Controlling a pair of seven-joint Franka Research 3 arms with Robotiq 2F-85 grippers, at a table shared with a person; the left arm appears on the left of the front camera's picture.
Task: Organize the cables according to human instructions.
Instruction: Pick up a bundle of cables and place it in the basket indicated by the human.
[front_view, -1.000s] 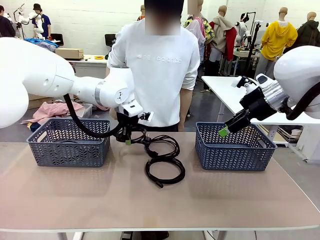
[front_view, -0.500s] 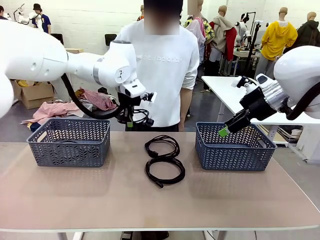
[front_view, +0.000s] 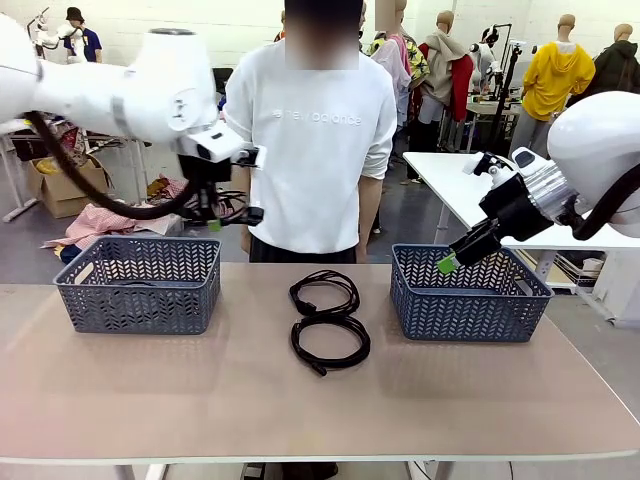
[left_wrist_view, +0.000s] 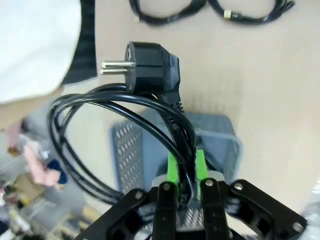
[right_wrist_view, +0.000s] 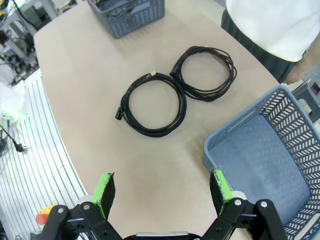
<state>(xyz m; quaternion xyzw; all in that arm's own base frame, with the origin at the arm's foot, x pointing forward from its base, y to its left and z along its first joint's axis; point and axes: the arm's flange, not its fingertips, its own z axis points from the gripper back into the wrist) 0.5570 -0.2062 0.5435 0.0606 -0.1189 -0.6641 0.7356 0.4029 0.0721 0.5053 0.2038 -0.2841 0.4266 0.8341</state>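
Aloft, left jaws clamp a coiled cable (left_wrist_view: 150, 67); right jaws stand apart by the right basket (front_view: 468, 300); two cables (front_view: 325, 316) lie on the desk (front_view: 180, 400)

Near coil (right_wrist_view: 181, 107) touching far coil (right_wrist_view: 231, 75) on table (right_wrist_view: 75, 75), third cord (left_wrist_view: 147, 67) aloft

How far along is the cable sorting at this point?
Done: nothing I can confirm; the right basket shows a bare floor. In hand: the left gripper clamps one coiled cable above the left basket. Left: two cables lie on the table between the baskets.
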